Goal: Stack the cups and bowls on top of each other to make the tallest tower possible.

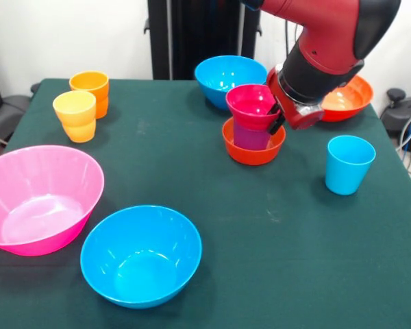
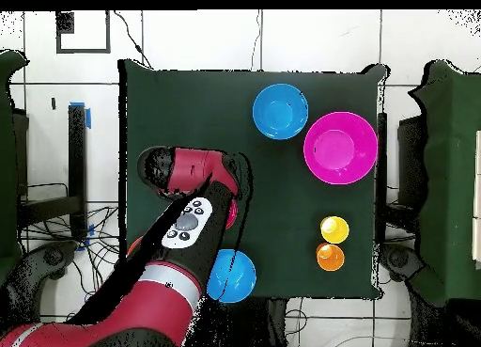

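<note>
The tower stands right of the table's middle: a small orange-red bowl [image 1: 253,149] holds the purple cup [image 1: 251,136], with the small magenta bowl [image 1: 251,104] seated on top. My gripper [image 1: 275,118] is at the magenta bowl's right rim, touching it. In the overhead view my arm [image 2: 188,221] covers the tower. The light blue cup [image 1: 348,164] stands upright to the tower's right. The orange cup [image 1: 90,88] and yellow-orange cup [image 1: 75,115] stand at the far left. The pink bowl [image 1: 38,199] and a blue bowl [image 1: 140,255] sit near the front.
A second blue bowl [image 1: 226,79] sits just behind the tower. The wide orange-red bowl [image 1: 346,101] lies behind my wrist at the far right. The overhead view shows the pink bowl [image 2: 340,148], both blue bowls [image 2: 280,111] [image 2: 233,276] and two cups [image 2: 334,229] [image 2: 330,258].
</note>
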Controlling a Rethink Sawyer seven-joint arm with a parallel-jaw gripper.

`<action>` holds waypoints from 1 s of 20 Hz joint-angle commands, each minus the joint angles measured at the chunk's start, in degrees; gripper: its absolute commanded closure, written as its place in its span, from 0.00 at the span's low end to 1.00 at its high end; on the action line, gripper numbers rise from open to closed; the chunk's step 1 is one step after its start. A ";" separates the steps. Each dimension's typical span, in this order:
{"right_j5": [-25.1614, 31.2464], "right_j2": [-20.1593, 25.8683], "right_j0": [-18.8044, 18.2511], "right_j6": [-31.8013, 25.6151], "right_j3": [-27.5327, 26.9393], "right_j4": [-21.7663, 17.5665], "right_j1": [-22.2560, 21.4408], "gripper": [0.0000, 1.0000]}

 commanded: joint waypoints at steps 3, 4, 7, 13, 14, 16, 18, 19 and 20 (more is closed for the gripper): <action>5.76 9.30 0.80 3.84 3.65 1.70 1.85 1.00; 5.87 9.07 0.64 3.54 3.31 1.36 2.06 1.00; 5.95 7.87 0.55 2.65 2.01 -0.22 2.79 1.00; 2.15 1.81 2.71 3.10 -2.04 -5.23 4.77 0.00; 1.95 1.09 2.68 3.07 -2.57 -5.53 4.88 0.00; 2.17 0.87 2.74 2.64 -2.04 -5.49 4.12 0.00; 2.19 0.06 3.46 2.97 -1.64 -5.79 3.28 0.00; 2.26 -0.19 3.62 2.94 -1.50 -5.93 2.84 0.00; 2.14 -0.61 3.66 2.98 -1.78 -6.21 2.76 0.00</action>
